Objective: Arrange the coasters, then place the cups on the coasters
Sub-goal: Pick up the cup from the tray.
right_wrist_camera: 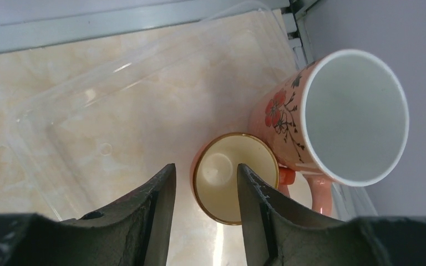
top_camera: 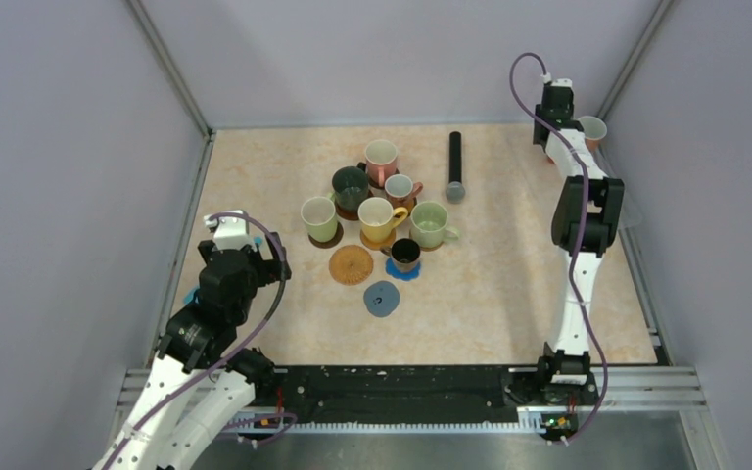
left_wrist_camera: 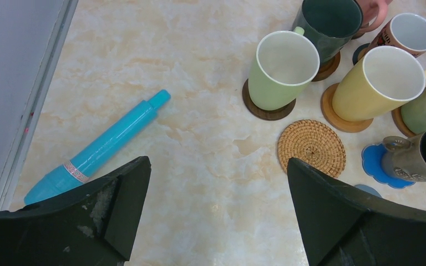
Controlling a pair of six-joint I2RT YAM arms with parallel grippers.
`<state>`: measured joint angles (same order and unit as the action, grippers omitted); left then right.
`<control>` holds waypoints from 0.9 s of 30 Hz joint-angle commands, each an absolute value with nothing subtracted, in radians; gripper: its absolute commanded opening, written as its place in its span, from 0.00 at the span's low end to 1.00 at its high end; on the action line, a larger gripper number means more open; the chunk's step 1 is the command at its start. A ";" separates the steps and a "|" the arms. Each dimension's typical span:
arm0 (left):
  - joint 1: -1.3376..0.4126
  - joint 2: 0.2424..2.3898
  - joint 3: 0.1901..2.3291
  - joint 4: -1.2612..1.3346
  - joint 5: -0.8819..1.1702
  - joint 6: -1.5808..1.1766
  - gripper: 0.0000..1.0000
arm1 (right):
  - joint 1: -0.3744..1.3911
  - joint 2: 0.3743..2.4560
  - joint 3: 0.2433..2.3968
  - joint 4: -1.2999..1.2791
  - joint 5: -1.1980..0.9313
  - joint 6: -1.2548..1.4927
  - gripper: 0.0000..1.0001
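You have a long black cylinder (top_camera: 455, 164) lying on the marbled beige counter (top_camera: 509, 284), its grey tip toward the near side. A turquoise marker (left_wrist_camera: 97, 147) lies at a slant near the counter's left edge. In the far right corner you see a clear plastic tray (right_wrist_camera: 144, 47), close to the grey walls.

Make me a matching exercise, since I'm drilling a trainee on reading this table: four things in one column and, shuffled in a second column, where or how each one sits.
Column one
1. yellow cup
2. woven coaster
3. small orange cup
4. turquoise pen

Column two
a. lying on its side, off on its own
b. standing on a tan coaster
c. right beside the flowered cup
d. flat disc, nothing standing on it

Pairs: 1-b, 2-d, 3-c, 4-a
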<state>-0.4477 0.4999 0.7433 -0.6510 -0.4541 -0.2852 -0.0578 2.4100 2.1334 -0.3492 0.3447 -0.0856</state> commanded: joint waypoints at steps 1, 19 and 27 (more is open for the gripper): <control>-0.447 0.490 0.764 -0.618 -0.482 -0.276 0.99 | -0.064 2.416 2.112 -0.326 0.335 -0.083 0.42; -0.447 0.497 0.763 -0.616 -0.472 -0.268 0.99 | -0.066 2.447 2.109 -0.307 0.291 -0.137 0.20; -0.448 0.493 0.764 -0.618 -0.470 -0.268 0.99 | -0.066 2.368 2.131 -0.309 0.144 -0.173 0.00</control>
